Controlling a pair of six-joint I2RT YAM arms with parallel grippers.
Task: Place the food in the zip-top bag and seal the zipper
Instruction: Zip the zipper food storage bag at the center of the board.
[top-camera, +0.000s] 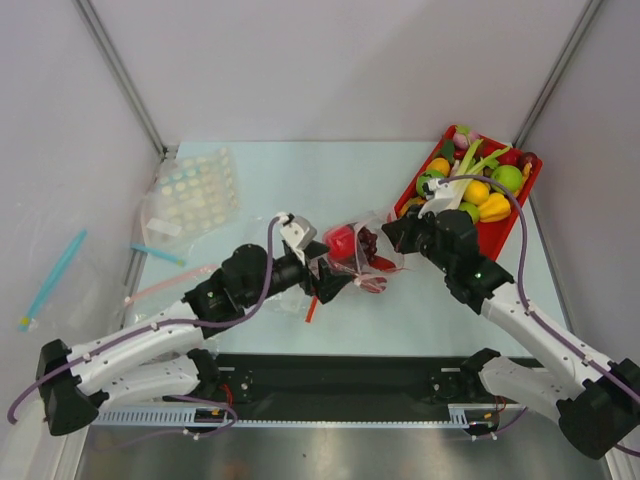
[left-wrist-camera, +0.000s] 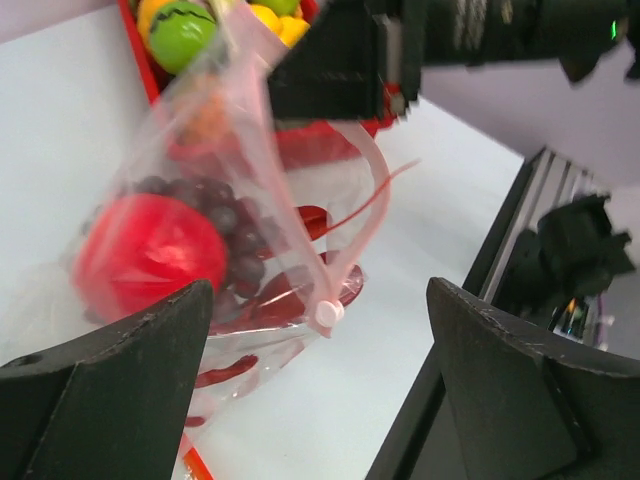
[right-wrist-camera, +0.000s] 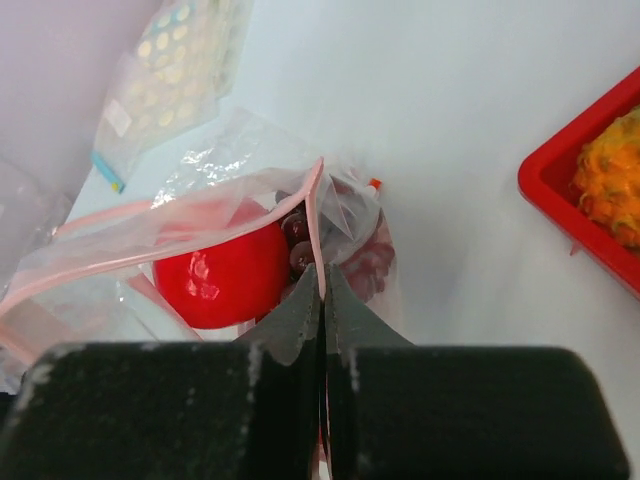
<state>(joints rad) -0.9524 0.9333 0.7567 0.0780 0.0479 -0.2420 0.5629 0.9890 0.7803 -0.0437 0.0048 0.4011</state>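
Observation:
The clear zip-top bag hangs between my two grippers at mid table. Inside it are the red ball-like fruit, the dark purple grape bunch and the red crayfish. My right gripper is shut on the pale pink zipper strip at the bag's mouth and holds that edge up. My left gripper is wide open just beside the bag's lower end, holding nothing. The zipper's small pink end tab hangs between its fingers. In the top view the left gripper is at the bag's left, the right gripper at its right.
A red tray full of toy foods stands at the back right, close behind my right gripper. A clear bag printed with pastel dots lies at the back left. A bag with a blue strip lies at the left edge. An orange stick lies under the left gripper.

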